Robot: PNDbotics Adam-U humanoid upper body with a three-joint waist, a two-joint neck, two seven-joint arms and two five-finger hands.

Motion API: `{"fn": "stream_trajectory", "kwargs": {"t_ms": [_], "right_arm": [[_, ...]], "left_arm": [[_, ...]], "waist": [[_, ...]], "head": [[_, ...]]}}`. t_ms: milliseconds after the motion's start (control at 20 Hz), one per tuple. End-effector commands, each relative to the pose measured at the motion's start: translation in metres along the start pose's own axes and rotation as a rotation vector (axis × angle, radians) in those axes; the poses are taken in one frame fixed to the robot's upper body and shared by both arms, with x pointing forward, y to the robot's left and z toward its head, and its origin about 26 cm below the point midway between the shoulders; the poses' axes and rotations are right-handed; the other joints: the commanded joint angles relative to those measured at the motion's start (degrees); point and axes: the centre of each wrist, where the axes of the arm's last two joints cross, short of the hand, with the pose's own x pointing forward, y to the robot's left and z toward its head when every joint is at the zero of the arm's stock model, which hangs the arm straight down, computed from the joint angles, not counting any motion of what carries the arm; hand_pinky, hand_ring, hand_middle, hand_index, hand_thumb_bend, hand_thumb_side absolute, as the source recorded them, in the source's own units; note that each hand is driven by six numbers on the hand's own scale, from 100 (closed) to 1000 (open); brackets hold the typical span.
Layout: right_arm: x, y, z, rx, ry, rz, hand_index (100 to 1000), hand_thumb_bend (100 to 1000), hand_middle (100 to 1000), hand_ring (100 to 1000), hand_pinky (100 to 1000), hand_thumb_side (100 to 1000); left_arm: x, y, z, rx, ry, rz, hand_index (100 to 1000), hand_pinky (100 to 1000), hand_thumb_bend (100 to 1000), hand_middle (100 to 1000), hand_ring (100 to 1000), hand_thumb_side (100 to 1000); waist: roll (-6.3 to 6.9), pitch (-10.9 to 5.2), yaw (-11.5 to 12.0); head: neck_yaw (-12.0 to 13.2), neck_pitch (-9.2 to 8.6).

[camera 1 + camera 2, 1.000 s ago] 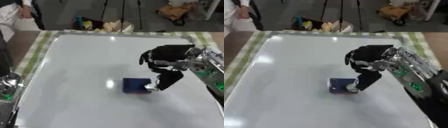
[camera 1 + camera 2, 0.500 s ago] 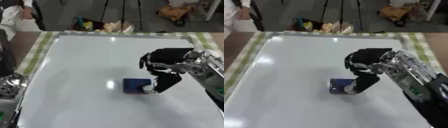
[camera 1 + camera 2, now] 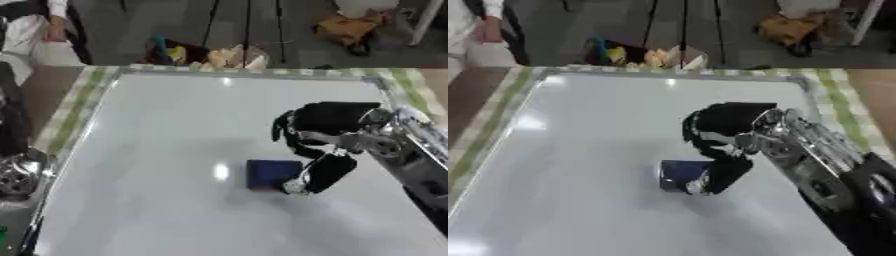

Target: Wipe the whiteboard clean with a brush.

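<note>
The right hand (image 3: 325, 134) reaches in from the right over the whiteboard (image 3: 166, 150), palm down, its fingers (image 3: 285, 131) curled downward. Its thumb (image 3: 317, 175) points down and touches the right edge of the brush (image 3: 271, 173), a dark blue block lying flat on the board just below and to the left of the palm. Whether the curled fingers also reach the brush cannot be told; they hang just above its far side. The board around the hand looks white and shiny, with a bright glare spot just left of the brush. A green checked cloth (image 3: 77, 107) borders the board, well to the left of the hand. The left hand (image 3: 16, 172) shows only as a silver and black part at the far left edge; its fingers cannot be made out.
</note>
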Motion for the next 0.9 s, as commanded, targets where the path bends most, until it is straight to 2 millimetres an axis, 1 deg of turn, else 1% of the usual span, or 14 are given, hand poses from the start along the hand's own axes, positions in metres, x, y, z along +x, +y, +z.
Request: {"fn": "stream_trajectory", "kwargs": {"t_ms": [50,300,750,900], "right_arm": [[-0.0039,-0.0045,0.0026,0.001,-0.003,0.002,143,320,774,787,803,606],[-0.0039,-0.0042,0.0019,-0.002,-0.009,-0.008,138,324,754,771,793,610],[-0.0070,0.0016,-0.0036,-0.003,0.003,-0.020,137,314,750,767,787,602],[-0.0066,0.0048,-0.0062,0.002,0.002,-0.027,135,314,747,762,780,578]], "left_arm": [[0.0043,0.0029,-0.0070,0.000,-0.033,-0.001,783,696,236,749,818,988],[0.0046,0.0025,-0.0074,0.000,-0.034,0.001,783,696,236,749,818,987],[0.0046,0.0023,-0.0071,0.001,-0.033,0.003,782,696,235,749,818,988],[0.0047,0.0020,-0.0072,0.002,-0.033,0.004,781,696,234,749,818,987]], "waist": [[0.06,-1.11,0.1],[0.02,-1.03,0.1],[-0.02,-0.89,0.4],[0.00,-0.77,0.5]], "head": [[-0.3,-0.34],[-0.5,-0.49],[-0.7,-0.59],[-0.8,-0.49]]}}
